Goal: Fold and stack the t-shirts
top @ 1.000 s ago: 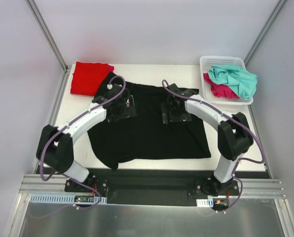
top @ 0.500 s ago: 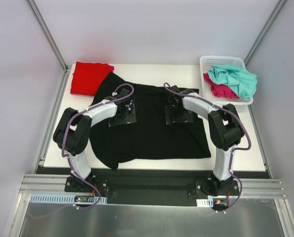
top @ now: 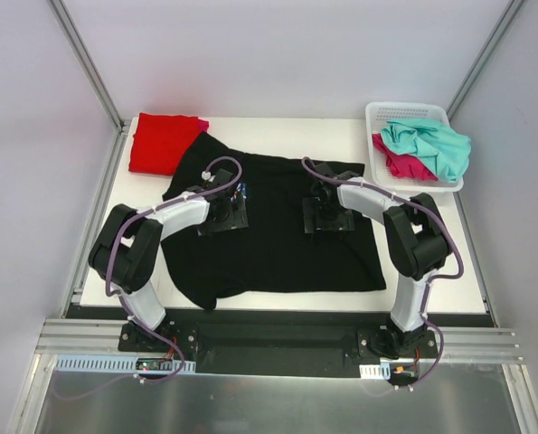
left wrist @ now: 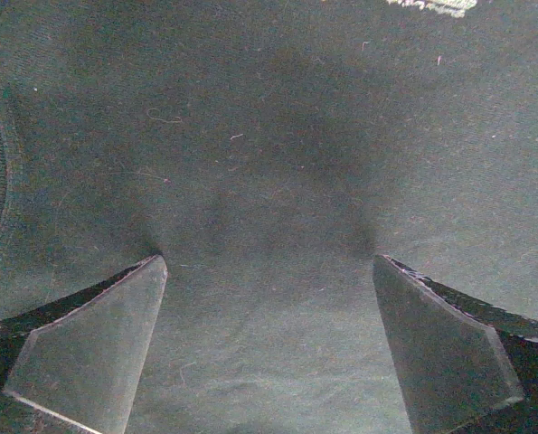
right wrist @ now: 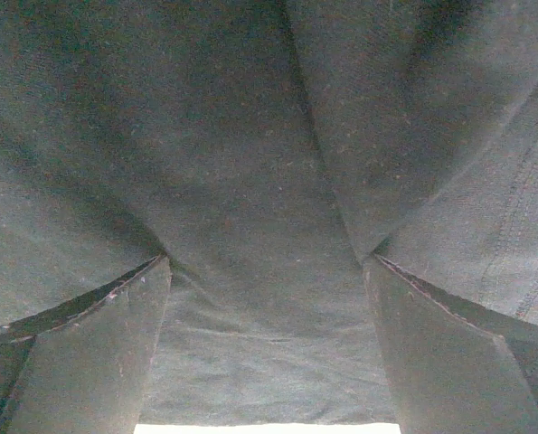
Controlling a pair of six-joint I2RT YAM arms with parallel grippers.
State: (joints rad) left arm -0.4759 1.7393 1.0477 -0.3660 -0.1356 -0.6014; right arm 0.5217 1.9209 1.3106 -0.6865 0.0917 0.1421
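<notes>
Plainly, we see both claws spread as wide as they go, closed on nothing. The left claw stands with both tips pressed down on the black t-shirt, and the cloth dimples at each tip. A scrap of white print shows at the top edge of its wrist view. The right claw is just as wide and presses into the same shirt, beside a fold and a stitched hem.

Outward from there, the black t-shirt lies spread across the middle of the tabletop. At the far left corner lies a folded red t-shirt, its edge meeting the black one. At the far right corner sits a white basket — inside it, a crumpled teal-mint t-shirt lies on a magenta-pink t-shirt.
</notes>
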